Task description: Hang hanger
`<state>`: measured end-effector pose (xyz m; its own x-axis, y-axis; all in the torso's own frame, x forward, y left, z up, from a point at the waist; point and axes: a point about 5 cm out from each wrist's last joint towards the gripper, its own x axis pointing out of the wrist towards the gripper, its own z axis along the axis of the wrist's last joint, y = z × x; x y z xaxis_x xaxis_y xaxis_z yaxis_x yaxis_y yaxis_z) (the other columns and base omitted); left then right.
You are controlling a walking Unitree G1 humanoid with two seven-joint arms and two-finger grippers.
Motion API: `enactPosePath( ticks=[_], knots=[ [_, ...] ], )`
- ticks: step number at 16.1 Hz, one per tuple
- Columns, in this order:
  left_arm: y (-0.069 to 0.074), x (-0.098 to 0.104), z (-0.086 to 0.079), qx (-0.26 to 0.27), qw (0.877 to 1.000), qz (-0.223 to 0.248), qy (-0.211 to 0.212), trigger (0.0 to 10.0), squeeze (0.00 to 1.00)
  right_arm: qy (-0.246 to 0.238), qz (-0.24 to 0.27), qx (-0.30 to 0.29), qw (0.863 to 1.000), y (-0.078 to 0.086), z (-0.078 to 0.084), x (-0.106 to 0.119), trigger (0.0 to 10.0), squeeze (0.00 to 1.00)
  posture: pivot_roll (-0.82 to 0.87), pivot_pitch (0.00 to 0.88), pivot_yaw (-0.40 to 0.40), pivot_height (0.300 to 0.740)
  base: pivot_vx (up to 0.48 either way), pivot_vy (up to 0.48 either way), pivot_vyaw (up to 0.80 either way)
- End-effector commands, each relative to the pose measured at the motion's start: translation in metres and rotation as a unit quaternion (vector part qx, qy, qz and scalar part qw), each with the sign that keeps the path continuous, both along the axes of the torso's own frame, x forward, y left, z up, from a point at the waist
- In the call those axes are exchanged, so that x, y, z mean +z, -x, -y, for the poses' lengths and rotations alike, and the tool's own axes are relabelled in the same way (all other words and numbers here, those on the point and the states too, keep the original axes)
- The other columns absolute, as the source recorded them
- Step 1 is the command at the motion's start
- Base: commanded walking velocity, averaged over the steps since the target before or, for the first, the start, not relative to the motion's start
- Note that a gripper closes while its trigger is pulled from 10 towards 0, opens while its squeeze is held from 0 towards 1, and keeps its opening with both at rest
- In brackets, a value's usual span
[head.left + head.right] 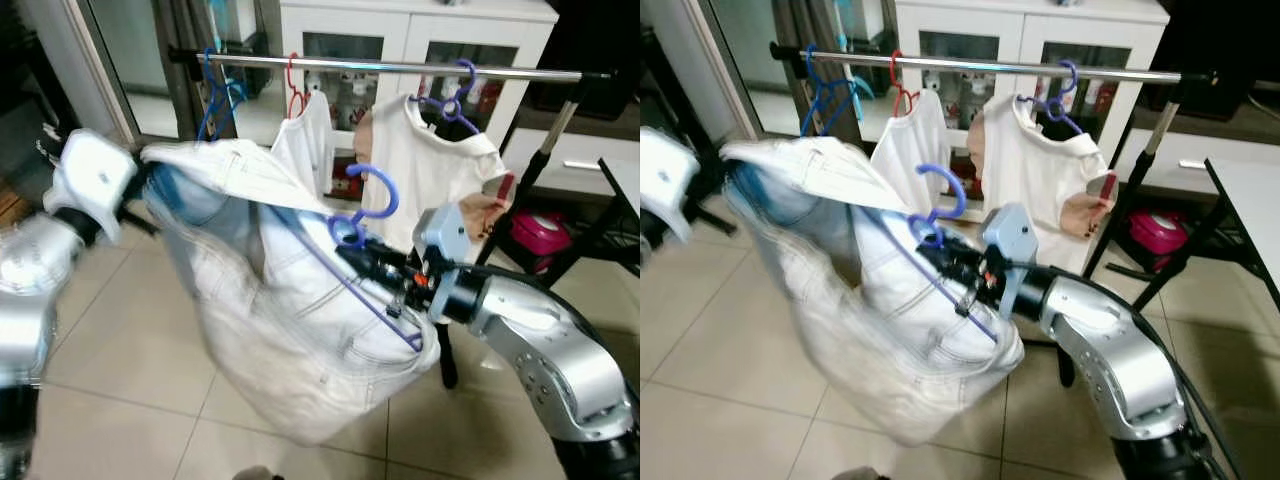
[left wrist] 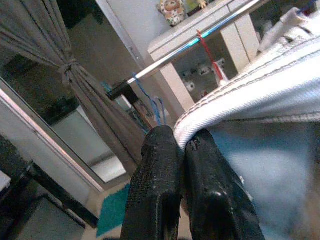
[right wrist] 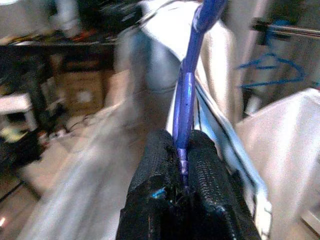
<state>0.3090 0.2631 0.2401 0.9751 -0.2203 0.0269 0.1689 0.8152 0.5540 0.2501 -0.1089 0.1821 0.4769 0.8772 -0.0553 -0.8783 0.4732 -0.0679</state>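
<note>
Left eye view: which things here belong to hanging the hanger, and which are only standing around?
Job:
- purple hanger, in right gripper
- white garment, edge in left gripper
- clothes rail

Standing around:
- hung white shirts
- white cabinet
- pink bag

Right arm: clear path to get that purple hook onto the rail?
Probably yes. The right gripper holds the purple hanger below the rail; the bare stretch between red hanger and white shirt looks free.
</note>
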Motion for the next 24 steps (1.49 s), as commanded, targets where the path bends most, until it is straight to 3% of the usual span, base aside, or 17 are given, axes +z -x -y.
enactPosePath(
  ticks=[1,3,5,7,10,12,14,15,16,17,18,19,20,22,24],
  knots=[
    [-0.006,0.026,-0.025,0.045,0.998,0.031,-0.009,0.0,0.0,-0.006,0.011,0.048,0.999,0.009,-0.001,0.006,0.0,0.0,-0.03,0.0,0.034,0.74,0.0,0.0,0.0],
    [-0.018,0.038,-0.04,0.068,0.997,0.032,0.01,0.0,0.0,-0.005,0.002,0.067,0.998,0.013,0.002,0.007,0.0,0.0,-0.03,0.0,0.039,0.74,0.0,0.0,0.0],
    [-0.027,0.035,-0.052,0.085,0.996,0.015,0.029,0.0,0.0,-0.011,0.0,0.073,0.997,0.015,0.006,0.008,0.0,0.0,-0.03,0.0,0.044,0.74,0.0,0.0,0.0],
    [-0.035,0.012,-0.06,0.086,0.993,-0.032,0.08,0.0,0.0,-0.034,0.003,0.048,0.998,0.01,0.012,0.012,0.0,0.0,-0.04,0.0,0.049,0.74,0.0,0.0,0.0],
    [-0.032,-0.023,-0.045,0.043,0.988,-0.084,0.12,0.0,0.0,-0.1,0.006,-0.041,0.994,-0.005,0.019,0.021,0.0,0.0,-0.04,0.0,0.052,0.74,0.0,0.0,0.0],
    [-0.025,-0.048,-0.001,-0.043,0.981,-0.113,0.149,0.0,0.0,-0.211,-0.003,-0.134,0.968,-0.023,0.02,0.032,0.0,0.0,-0.03,0.0,0.04,0.74,0.0,0.0,0.0],
    [-0.021,-0.057,0.031,-0.091,0.975,-0.122,0.164,0.0,0.0,-0.274,-0.026,-0.171,0.946,-0.03,0.018,0.034,0.0,0.0,-0.02,0.0,0.036,0.74,0.0,0.0,0.0],
    [-0.01,-0.067,0.081,-0.137,0.965,-0.12,0.188,0.0,0.0,-0.329,-0.069,-0.251,0.908,-0.041,0.018,0.024,0.0,0.0,-0.02,0.0,0.036,0.74,0.0,0.0,0.0],
    [-0.005,-0.067,0.091,-0.128,0.964,-0.106,0.209,0.0,0.0,-0.294,-0.068,-0.276,0.913,-0.043,0.02,0.016,0.0,0.0,-0.02,0.0,0.036,0.74,0.0,0.0,0.0],
    [-0.002,-0.065,0.092,-0.117,0.963,-0.097,0.224,0.0,0.0,-0.271,-0.069,-0.296,0.913,-0.044,0.024,0.011,0.0,0.0,-0.02,0.0,0.036,0.74,0.0,0.0,0.0],
    [0.004,-0.064,0.09,-0.097,0.961,-0.084,0.244,0.0,0.0,-0.217,-0.066,-0.324,0.918,-0.045,0.03,0.002,0.0,0.0,-0.02,0.0,0.036,0.74,0.0,0.0,0.0],
    [0.015,-0.062,0.087,-0.069,0.957,-0.067,0.274,0.0,0.0,-0.131,-0.062,-0.36,0.922,-0.044,0.04,-0.012,3.6,0.0,-0.02,0.0,0.036,0.74,0.0,0.0,0.0],
    [0.031,-0.067,0.082,-0.025,0.951,-0.058,0.303,10.0,0.0,-0.059,-0.066,-0.355,0.931,-0.035,0.045,-0.027,10.0,0.0,-0.02,0.0,0.046,0.74,0.0,0.0,0.0],
    [0.048,-0.077,0.084,-0.007,0.946,-0.065,0.318,10.0,0.0,-0.039,-0.069,-0.342,0.936,-0.021,0.044,-0.034,10.0,0.0,-0.02,0.0,0.043,0.74,0.0,0.0,0.0],
    [0.057,-0.086,0.092,0.041,0.935,-0.047,0.35,10.0,0.0,-0.034,-0.071,-0.386,0.919,-0.017,0.046,-0.038,10.0,0.0,-0.02,0.0,0.03,0.74,0.0,0.0,-0.8]
  ],
)
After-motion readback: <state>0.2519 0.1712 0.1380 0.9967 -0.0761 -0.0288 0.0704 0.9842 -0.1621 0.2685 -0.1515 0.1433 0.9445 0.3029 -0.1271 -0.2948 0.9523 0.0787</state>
